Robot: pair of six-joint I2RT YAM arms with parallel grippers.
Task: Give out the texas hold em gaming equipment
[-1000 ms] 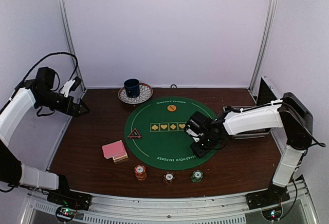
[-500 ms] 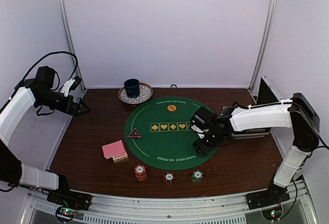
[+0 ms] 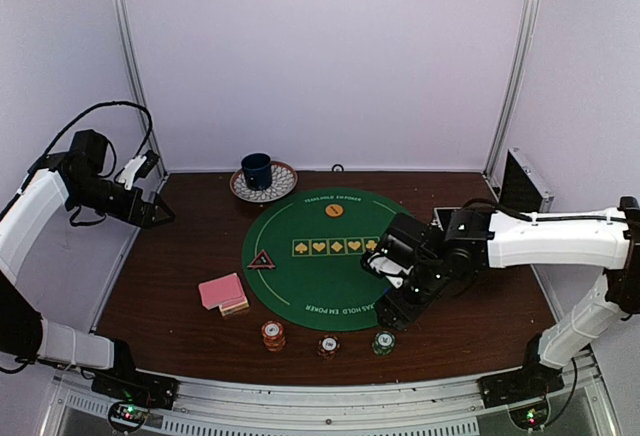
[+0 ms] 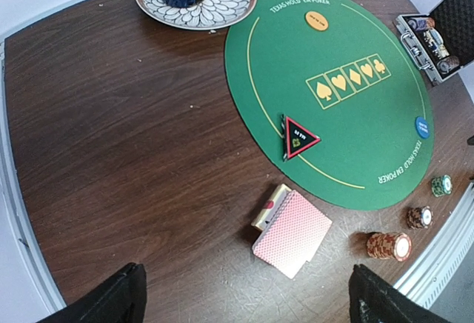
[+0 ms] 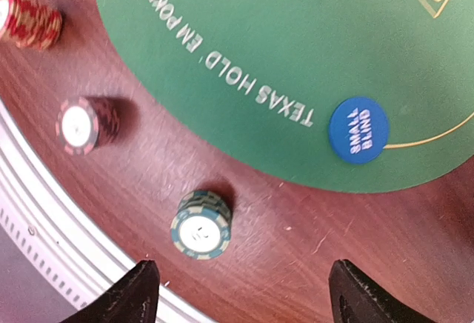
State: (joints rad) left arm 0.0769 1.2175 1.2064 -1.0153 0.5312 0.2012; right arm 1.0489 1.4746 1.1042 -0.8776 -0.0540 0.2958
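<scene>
A flat round blue button (image 5: 358, 130) lettered SMALL BLIND lies on the green felt mat (image 5: 244, 34) just ahead of the empty, spread right pincer (image 5: 241, 293); the left pincer (image 4: 244, 302), also spread, has an open chip-holding metal case (image 4: 455, 12) far ahead.

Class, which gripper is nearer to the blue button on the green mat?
Right. The right gripper hovers close by the blue button; the left gripper hangs far off, by the table's far-left corner.

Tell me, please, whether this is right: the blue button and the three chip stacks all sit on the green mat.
Not quite. The blue button sits on the green mat, but the three chip stacks sit on the wooden table beside it; the right wrist view shows this.
</scene>
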